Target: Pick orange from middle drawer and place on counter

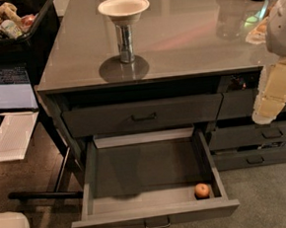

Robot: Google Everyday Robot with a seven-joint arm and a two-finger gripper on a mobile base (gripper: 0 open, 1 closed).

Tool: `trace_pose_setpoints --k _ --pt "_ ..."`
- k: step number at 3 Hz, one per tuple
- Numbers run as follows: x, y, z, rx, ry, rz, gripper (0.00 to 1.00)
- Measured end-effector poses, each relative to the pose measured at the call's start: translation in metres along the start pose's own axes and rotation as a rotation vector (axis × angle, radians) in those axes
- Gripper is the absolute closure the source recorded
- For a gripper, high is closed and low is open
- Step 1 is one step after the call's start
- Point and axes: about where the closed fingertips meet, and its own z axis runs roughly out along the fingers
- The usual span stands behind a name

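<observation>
The orange lies inside the open middle drawer, in its front right corner, against the right wall. The drawer is pulled far out below the counter; nothing else lies on its grey floor. My arm comes in at the right edge of the view, and the gripper is its cream-coloured end. It hangs in front of the narrow drawers, above and to the right of the orange and well apart from it. It holds nothing that I can see.
A cream bowl stands on a metal can on the counter. A shut shallow drawer is above the open one. Narrow drawers are at right. A black bin of snacks is at upper left.
</observation>
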Motion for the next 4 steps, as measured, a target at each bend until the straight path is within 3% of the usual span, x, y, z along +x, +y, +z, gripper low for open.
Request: trace_pose_setpoints --k 1,2,4 --pt "0.0 0.0 0.0 0.0 0.0 0.0 0.0" --pt "0.015 0.0 0.014 0.029 -0.034 -0.024 0.0" --pt "0.075 0.039 0.121 0.051 -0.13 -0.082 0.0"
